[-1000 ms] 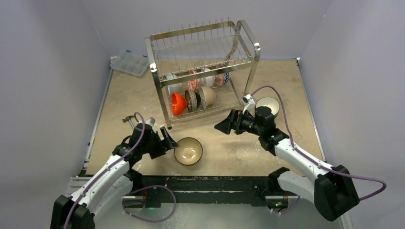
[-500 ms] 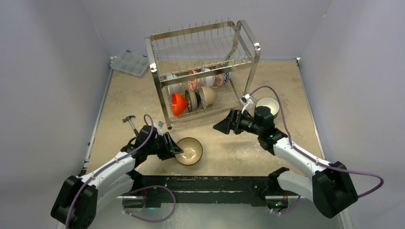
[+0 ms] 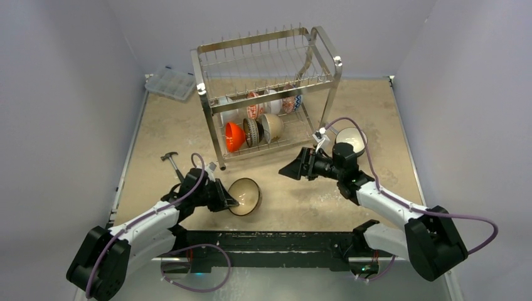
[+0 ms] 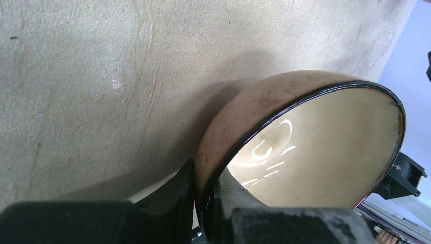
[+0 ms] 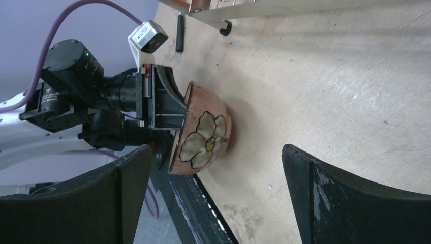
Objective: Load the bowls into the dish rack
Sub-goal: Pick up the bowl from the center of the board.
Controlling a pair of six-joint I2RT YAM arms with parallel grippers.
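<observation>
1. The left gripper is clamped on the rim of a brown bowl. In the left wrist view one finger sits on the outside of the rim and the other is inside.
2. That bowl is cream inside with a dark rim, and it's tipped up so the opening faces the left arm. The right wrist view shows a pale flower painted on its brown outside. Can't tell if its low side is resting on the table or just off it.
3. It's out on the table's near half, in front of the dish rack and well apart from it.
4. The right gripper has its jaws wide apart with nothing in them. It hangs near the rack's front right leg, pointing left toward the tipped bowl.
5. A second loose bowl, pale inside with a dark rim, sits upright on the table just behind the right wrist.
6. On the rack's lower tier an orange bowl, a dark striped bowl and a beige bowl stand on edge. A few more are behind them.
7. Other stuff: a small hammer left of the left arm and a clear plastic box in the far left corner.
</observation>
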